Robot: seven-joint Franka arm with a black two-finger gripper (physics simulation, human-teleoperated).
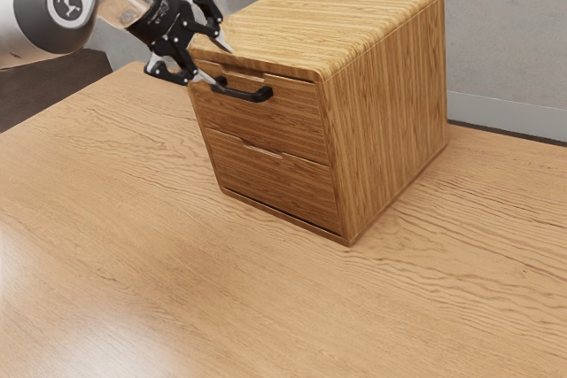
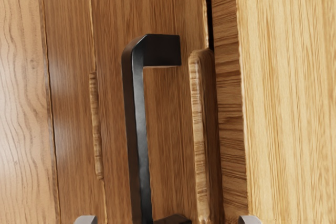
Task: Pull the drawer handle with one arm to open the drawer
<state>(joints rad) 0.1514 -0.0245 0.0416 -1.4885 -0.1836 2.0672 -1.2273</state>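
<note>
A wooden cabinet with two drawers stands on the table. The top drawer carries a black bar handle, and its front looks flush with the cabinet's face. My gripper is open at the handle's end nearest the exterior view's left. One finger sits above the cabinet's top edge, the other just beside the bar's end. From the wrist, the handle runs straight away from the hand, between my two fingertips, which stand wide apart and clear of it.
The lower drawer has only a thin wooden ridge as its grip. Wide wooden table lies in front of the cabinet. A grey wall stands behind it.
</note>
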